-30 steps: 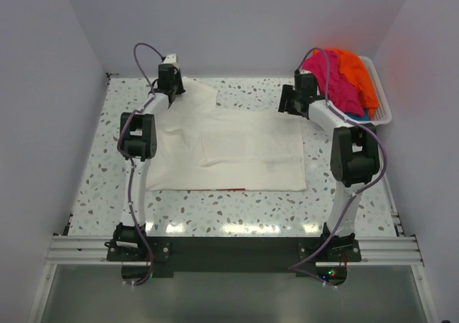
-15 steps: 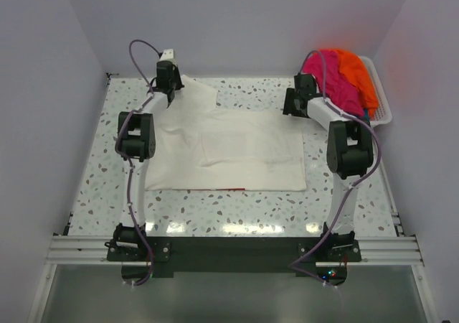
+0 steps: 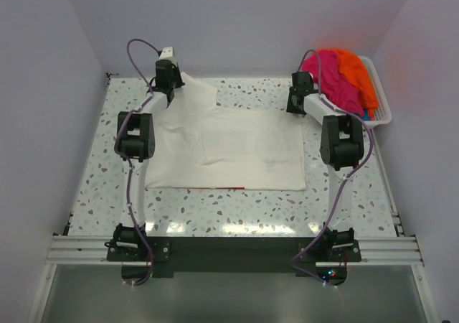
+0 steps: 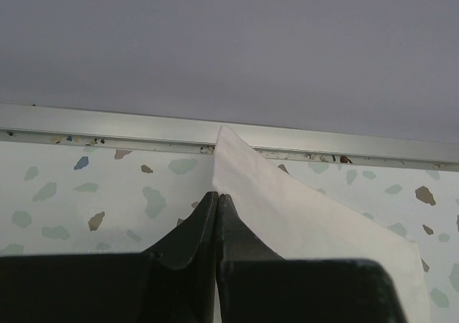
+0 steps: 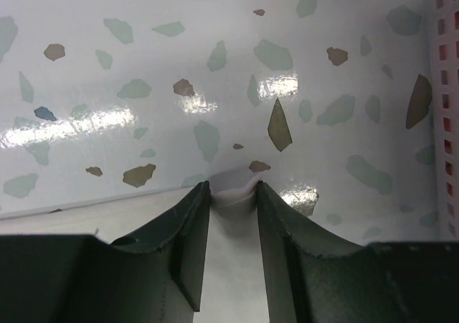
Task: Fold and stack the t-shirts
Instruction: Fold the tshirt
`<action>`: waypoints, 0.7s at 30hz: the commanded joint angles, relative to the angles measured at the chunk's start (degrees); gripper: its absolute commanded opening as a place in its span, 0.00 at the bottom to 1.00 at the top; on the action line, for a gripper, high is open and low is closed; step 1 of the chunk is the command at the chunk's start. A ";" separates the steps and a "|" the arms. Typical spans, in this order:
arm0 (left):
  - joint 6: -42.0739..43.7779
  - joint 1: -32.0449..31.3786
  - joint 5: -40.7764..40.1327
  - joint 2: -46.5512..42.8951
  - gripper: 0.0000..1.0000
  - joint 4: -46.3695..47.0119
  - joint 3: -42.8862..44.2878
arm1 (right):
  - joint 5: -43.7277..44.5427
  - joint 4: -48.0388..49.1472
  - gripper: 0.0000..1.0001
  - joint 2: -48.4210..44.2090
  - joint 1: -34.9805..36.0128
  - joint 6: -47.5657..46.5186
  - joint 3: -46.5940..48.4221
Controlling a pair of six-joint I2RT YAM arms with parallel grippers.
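A large cream-white t-shirt (image 3: 229,147) lies spread flat on the speckled table. A thin strip of red print (image 3: 229,189) shows at its near edge. My left gripper (image 3: 166,81) is at the shirt's far-left corner; in the left wrist view it (image 4: 217,195) is shut on the cloth (image 4: 287,208), which tents up to a point. My right gripper (image 3: 296,99) is low at the far-right corner. In the right wrist view it (image 5: 233,188) stands a narrow gap apart, with the shirt's corner (image 5: 233,251) bunched between the fingertips. Magenta-pink (image 3: 331,75), orange (image 3: 356,72) and teal (image 3: 366,113) tees are heaped in the basket.
A white slatted basket (image 3: 385,106) stands at the far right corner and also shows at the right edge of the right wrist view (image 5: 450,86). A metal rail (image 4: 107,125) runs along the back wall. Walls close in on three sides.
My right arm has come down, bringing its gripper onto the shirt's far-right corner. My left gripper has shifted slightly farther back with the far-left corner.
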 commanded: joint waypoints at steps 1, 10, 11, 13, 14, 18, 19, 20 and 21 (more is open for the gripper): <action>-1.21 0.71 0.83 -5.34 0.00 4.91 0.05 | 1.31 -1.39 0.35 -0.11 -0.30 -0.51 2.13; -2.97 1.32 2.15 -7.62 0.00 5.17 0.40 | 1.93 -0.69 0.00 -2.39 -0.30 0.19 0.91; -3.23 1.32 2.15 -8.06 0.00 5.17 0.05 | 2.10 -0.34 0.00 -3.09 -0.30 0.19 0.47; -3.41 1.59 3.28 -9.55 0.00 5.26 -1.35 | 2.72 1.15 0.00 -5.54 -0.30 0.72 -1.55; -3.50 1.59 3.47 -10.08 0.00 5.26 -1.88 | 2.89 1.68 0.00 -6.43 -0.30 0.81 -3.04; -3.59 1.76 4.35 -13.76 0.00 5.17 -5.74 | 3.77 3.61 0.00 -10.64 -0.21 1.77 -6.47; -3.68 1.85 4.35 -14.65 0.00 5.17 -6.80 | 3.60 3.97 0.00 -12.39 -0.30 2.30 -7.35; -4.29 1.85 4.35 -15.61 0.00 5.43 -8.11 | 3.60 4.14 0.00 -13.46 -0.30 2.65 -9.01; -4.64 1.94 4.44 -17.80 0.00 6.31 -11.26 | 3.34 4.75 0.00 -14.34 -0.30 3.35 -10.07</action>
